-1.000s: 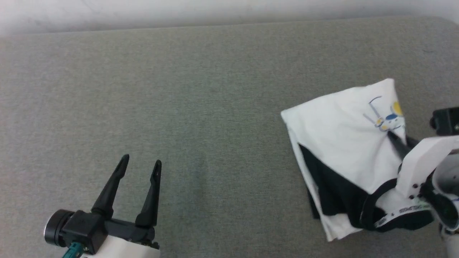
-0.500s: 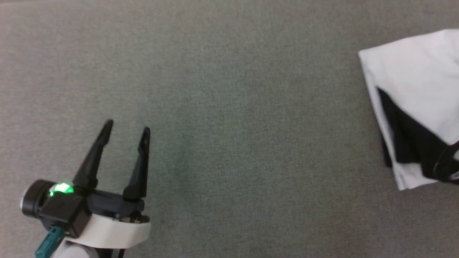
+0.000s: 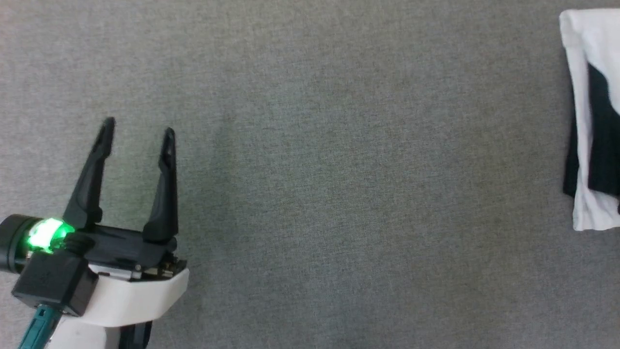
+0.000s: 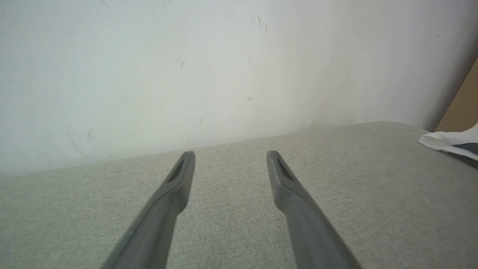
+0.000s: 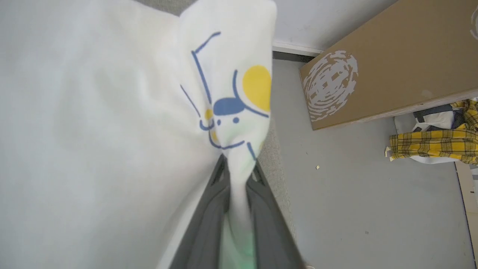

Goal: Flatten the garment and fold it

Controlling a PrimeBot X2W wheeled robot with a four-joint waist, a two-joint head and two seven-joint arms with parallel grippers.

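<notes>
Grey upholstered worktop (image 3: 339, 169): my head camera has swung left, putting the folded garment (image 3: 588, 121) at the view's right edge. My right gripper (image 5: 239, 168) pinches cloth just below the print (image 5: 239, 108); my left gripper (image 3: 139, 127) hangs wide, empty. Folding looks nearly finished.

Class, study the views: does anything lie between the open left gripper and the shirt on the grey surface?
Nothing visible does. Bare grey surface runs from the left gripper to the shirt at the far right. The right gripper has its jaws closed on the shirt's printed part.
</notes>
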